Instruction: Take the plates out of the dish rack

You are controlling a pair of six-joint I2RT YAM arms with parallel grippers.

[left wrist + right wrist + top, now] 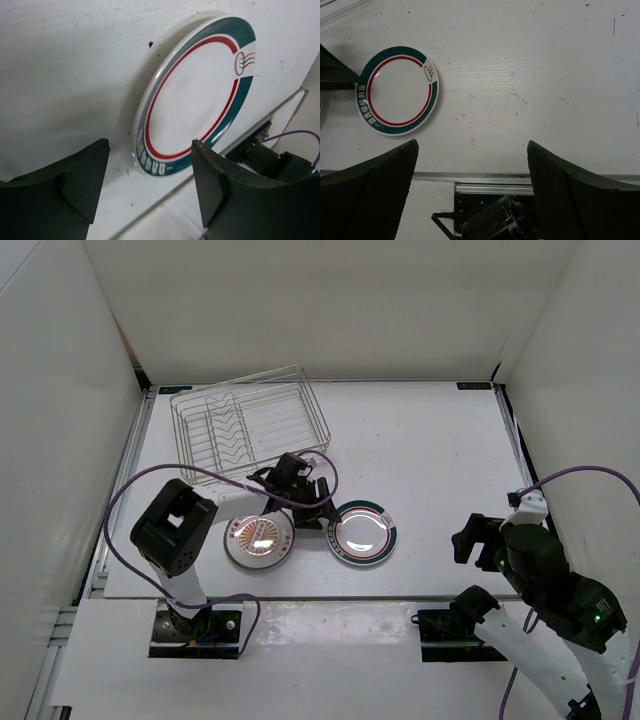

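The green-and-red rimmed plate lies flat on the white bench, towards its near edge. Just to its left an orange-patterned plate also lies flat, their rims close together. Behind them, at the back left, stands the wire dish rack. The bench is scuffed with small dark specks, and plain white walls close it in on three sides. The left jaws hang just beside the far left rim of the green-and-red rimmed plate, parted, with nothing between them. The right jaws stand wide apart and empty at the near right, well apart from both plates.
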